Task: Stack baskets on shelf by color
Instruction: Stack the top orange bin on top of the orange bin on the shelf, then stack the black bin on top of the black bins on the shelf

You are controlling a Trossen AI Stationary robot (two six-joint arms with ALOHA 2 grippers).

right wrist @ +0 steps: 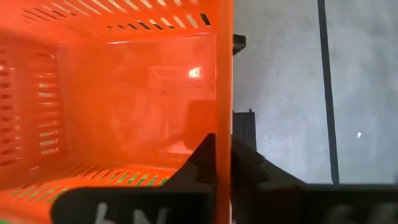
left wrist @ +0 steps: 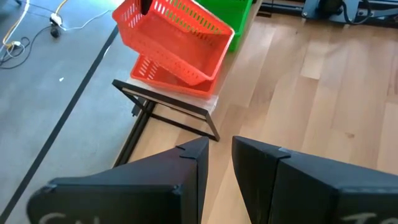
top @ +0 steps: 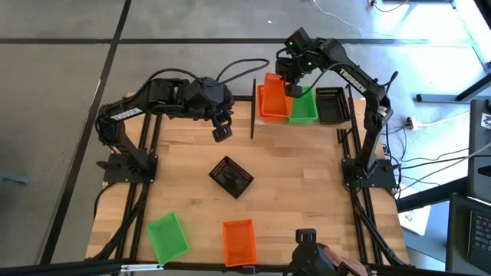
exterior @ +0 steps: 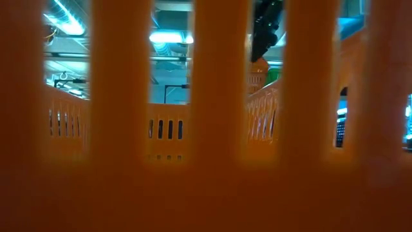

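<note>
The shelf [top: 340, 121] stands at the table's far edge, with a black upright [left wrist: 163, 113] at its left end. On it sit an orange basket [left wrist: 163, 76], a green basket [top: 304, 110] and a black basket [top: 331, 104]. My right gripper [top: 293, 89] is shut on a second orange basket [left wrist: 177, 37], which is tilted above the first. My left gripper [top: 222, 133] hovers open over the table left of the shelf, touching nothing. A black basket [top: 232, 176] rests at the table's middle. A green basket [top: 167, 237] and an orange basket [top: 239, 241] lie near the near edge. My right gripper [right wrist: 224, 158] pinches one side wall [right wrist: 222, 93] of the orange basket at its rim, one finger [right wrist: 202, 158] inside the basket and the other [right wrist: 252, 165] outside. The fingers come from above. The basket is tilted over the orange basket on the shelf; whether the two touch I cannot tell.
The orange basket at the near edge [exterior: 206, 180] fills the low view and hides most of the table there. Black frame rails [top: 146, 192] run along the table's left and right sides. Bare wood [top: 307, 184] lies between the middle black basket and the right arm's base.
</note>
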